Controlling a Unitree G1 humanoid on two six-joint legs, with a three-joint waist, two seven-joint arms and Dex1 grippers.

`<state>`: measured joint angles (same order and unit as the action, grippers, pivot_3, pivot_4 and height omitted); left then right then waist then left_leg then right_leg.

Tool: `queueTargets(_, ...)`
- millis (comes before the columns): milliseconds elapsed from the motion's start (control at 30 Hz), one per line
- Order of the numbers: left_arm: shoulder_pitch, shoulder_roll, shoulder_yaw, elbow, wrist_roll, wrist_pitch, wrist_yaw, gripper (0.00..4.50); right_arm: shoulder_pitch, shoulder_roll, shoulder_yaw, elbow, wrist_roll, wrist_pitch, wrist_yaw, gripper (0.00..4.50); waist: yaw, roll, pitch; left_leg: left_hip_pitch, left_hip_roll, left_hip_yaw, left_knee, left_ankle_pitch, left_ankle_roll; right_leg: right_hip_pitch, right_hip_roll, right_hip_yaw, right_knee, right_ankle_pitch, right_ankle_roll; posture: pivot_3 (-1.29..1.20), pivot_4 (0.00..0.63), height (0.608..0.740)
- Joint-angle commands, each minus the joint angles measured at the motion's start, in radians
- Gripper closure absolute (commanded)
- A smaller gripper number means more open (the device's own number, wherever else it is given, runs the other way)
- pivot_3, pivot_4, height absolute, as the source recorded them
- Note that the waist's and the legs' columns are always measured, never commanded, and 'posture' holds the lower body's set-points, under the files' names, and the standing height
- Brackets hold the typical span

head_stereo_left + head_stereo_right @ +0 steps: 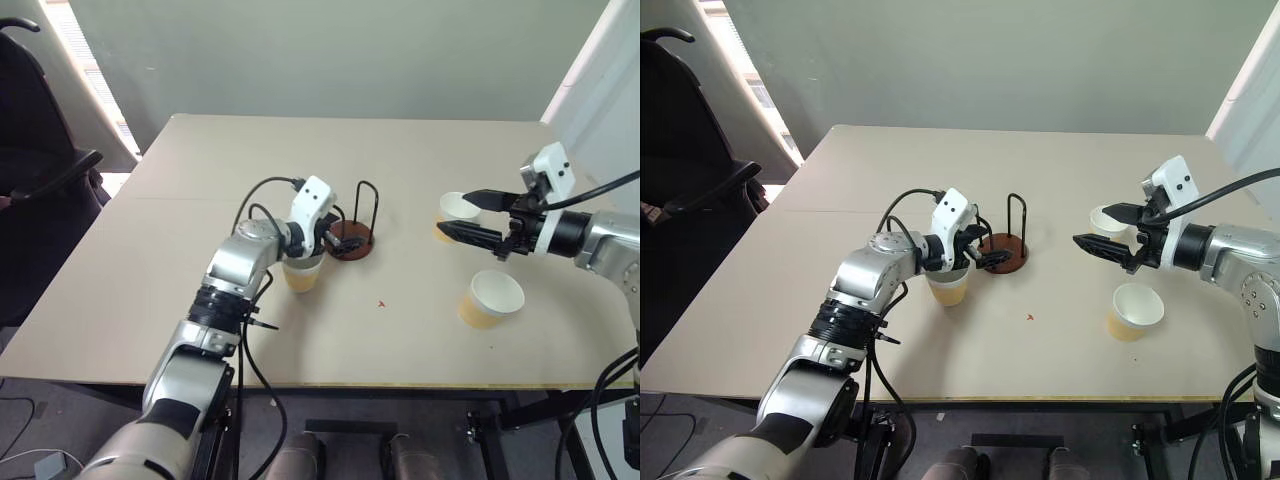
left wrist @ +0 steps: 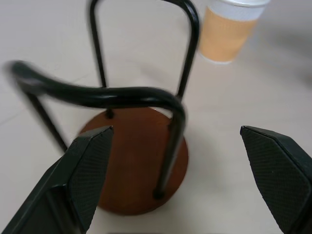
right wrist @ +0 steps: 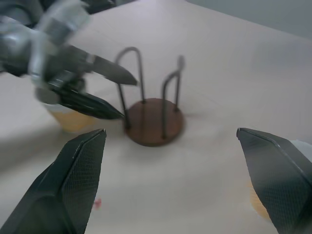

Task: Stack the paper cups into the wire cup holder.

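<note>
At table centre, left gripper (image 1: 983,256) hovers with jaws spread wide, empty, tips level with the wire cup holder (image 1: 1004,254) and just at its left side. One paper cup (image 1: 949,288) stands just below that wrist, near-left of the holder. Right gripper (image 1: 1108,230), also wide open and empty, hangs beside the far-right cup (image 1: 1104,219); a third cup (image 1: 1134,311) stands nearer, on the right. Holder is empty. Judged step: first pick not yet made. Next move calls for closing the left gripper on the wire holder, then lifting a cup over the wire loops.

Both arms have silver metal shells with black joints, white wrist housings and looping black cables. Left gripper (image 1: 340,238) and right gripper (image 1: 470,216) carry black, textured, tapered fingers.
</note>
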<state>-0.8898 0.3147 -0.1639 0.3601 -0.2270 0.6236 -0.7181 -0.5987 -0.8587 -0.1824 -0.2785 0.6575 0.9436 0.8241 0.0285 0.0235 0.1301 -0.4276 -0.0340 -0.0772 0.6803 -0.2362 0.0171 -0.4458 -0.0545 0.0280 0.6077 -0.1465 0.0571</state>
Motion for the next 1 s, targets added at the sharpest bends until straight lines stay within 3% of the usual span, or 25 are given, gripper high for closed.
queueTargets(33,-0.055,-0.02,0.0,0.034,0.02,-0.049,-0.013,0.0,-0.011,-0.03,-0.028,-0.067,0.055,0.009,0.035,0.05,0.0,0.0,0.0,0.0,0.0,0.0,0.0,0.0,0.0,0.0,0.0,0.0,0.0,0.0,0.0,0.0,0.15,0.74)
queueTargets(467,-0.09,-0.036,0.01,0.059,0.045,-0.088,-0.029,0.0,0.012,-0.092,-0.014,-0.076,0.067,-0.004,0.092,0.05,0.001,0.0,0.0,-0.001,0.0,0.001,0.0,0.001,0.002,0.0,0.0,0.0,0.0,-0.001,0.002,0.0,0.15,0.74)
queueTargets(567,-0.087,-0.035,0.014,0.056,0.042,-0.088,-0.03,0.59,0.013,-0.088,-0.01,-0.073,0.064,-0.006,0.091,0.0,0.001,0.0,0.0,-0.001,0.0,0.001,0.001,0.001,0.002,0.0,0.0,0.0,0.0,-0.001,0.002,0.0,0.15,0.74)
queueTargets(900,-0.089,-0.01,0.033,0.026,0.023,-0.08,-0.056,4.28,0.022,-0.121,-0.013,-0.076,0.068,-0.006,0.122,0.0,0.001,0.0,0.0,-0.001,0.0,0.002,0.001,0.001,0.003,0.0,0.0,0.0,-0.001,-0.001,0.003,0.0,0.15,0.74)
queueTargets(1000,-0.091,-0.009,0.036,0.029,0.022,-0.084,-0.065,4.47,0.021,-0.127,-0.014,-0.075,0.068,-0.007,0.124,0.0,0.001,0.0,0.0,-0.002,0.0,0.002,0.001,0.001,0.003,0.0,0.0,0.0,-0.001,-0.001,0.003,0.0,0.15,0.74)
